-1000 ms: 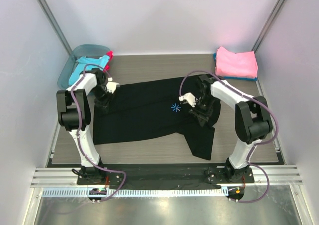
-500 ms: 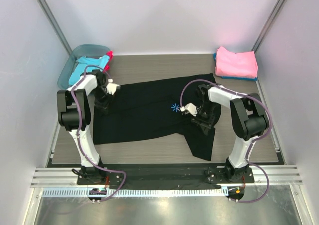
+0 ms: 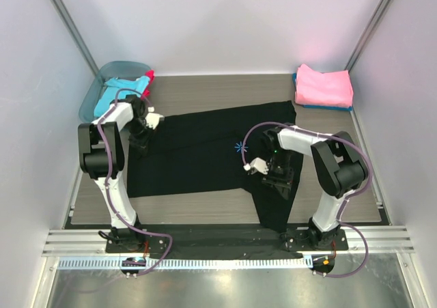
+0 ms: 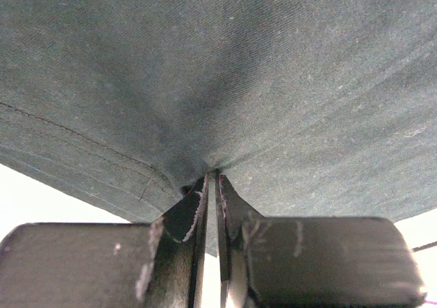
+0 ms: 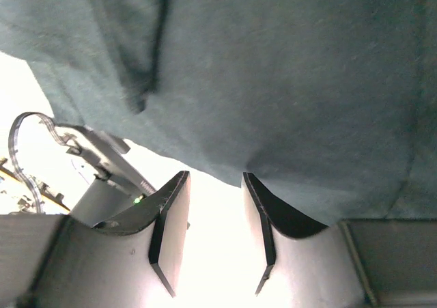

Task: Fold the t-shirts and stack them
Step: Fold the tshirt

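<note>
While the left fingers [image 4: 183, 214] pinch the one black t-shirt [image 3: 198, 154], the right fingers [image 5: 172, 212] stand spread apart.

free: near table strip [image 3: 184, 207] | blocked: tub [image 3: 92, 100] far-left, pink stack [image 3: 324, 85] far-right

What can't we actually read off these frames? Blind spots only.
Top view: blue cloth under the folded pink t-shirt, only an edge shows.
Top view: red t-shirt in the translucent teal plastic tub, mostly buried by the turquoise t-shirt.
Right wrist view: large black t-shirt is close to the tips of the right tool; contact unclear.
Left wrist view: same shirt blocks everything beyond the left tool.
</note>
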Controlling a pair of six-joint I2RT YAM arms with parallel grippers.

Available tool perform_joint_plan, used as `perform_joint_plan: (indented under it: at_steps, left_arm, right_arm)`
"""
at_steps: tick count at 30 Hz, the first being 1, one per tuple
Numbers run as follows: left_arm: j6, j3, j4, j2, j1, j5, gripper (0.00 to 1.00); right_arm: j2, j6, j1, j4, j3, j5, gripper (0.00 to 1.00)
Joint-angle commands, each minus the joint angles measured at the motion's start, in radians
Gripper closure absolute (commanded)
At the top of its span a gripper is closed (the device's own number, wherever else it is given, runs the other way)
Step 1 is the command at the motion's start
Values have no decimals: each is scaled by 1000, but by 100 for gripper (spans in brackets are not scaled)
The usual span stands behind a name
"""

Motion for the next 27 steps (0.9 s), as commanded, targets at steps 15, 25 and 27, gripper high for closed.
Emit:
perform_joint_plan:
  at_steps: [15, 25, 27]
  left_arm:
    - [-7, 38, 37, -37, -1, 20, 92]
    - [-43, 6, 37, -62, -2, 11, 97]
    - [-50, 3, 37, -65, -1, 17, 98]
  right_arm:
    - [-180, 17, 8, 37, 372, 27, 59]
    - [5, -14, 8, 220, 381, -33, 60]
    - [25, -14, 10, 232, 401, -77, 60]
